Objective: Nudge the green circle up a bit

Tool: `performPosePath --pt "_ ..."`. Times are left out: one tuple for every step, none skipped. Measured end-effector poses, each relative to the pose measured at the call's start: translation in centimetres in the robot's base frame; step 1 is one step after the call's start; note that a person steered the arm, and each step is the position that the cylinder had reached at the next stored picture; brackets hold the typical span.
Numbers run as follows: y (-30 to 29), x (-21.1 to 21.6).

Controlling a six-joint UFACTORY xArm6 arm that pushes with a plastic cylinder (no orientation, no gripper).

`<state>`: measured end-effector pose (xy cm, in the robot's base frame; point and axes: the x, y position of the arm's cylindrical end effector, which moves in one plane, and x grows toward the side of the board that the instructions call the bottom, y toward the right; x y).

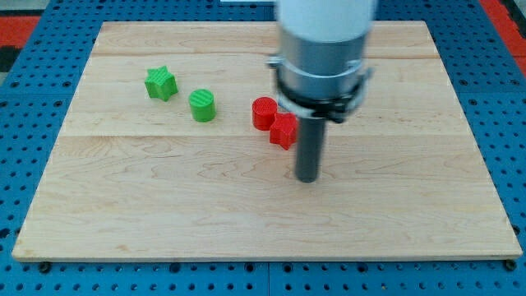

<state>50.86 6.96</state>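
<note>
The green circle point(202, 105) stands on the wooden board point(164, 205) at the view's upper left. A green star point(161, 83) lies just up and left of it. A red circle point(264, 113) and a second red block point(283, 131) of unclear shape touch each other near the board's middle. My tip point(306, 178) rests on the board just below and right of the red blocks, well to the right of the green circle and lower in the view.
The arm's grey and white body point(322, 49) rises over the board's upper middle and hides the board behind it. A blue pegboard point(25, 123) surrounds the board on all sides.
</note>
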Motion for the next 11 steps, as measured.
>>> performPosePath --pt "2.6 -4.0" --pt "1.2 -5.9" --pt "1.0 -4.3" --pt "-3.1 -4.3" --pt "-4.8 -4.2" --pt "-7.3 -4.5" --pt "-7.7 -4.9" --pt "-7.3 -4.8" --pt "-12.6 -4.7" --pt "-17.0 -8.2" --pt "-16.9 -11.1"
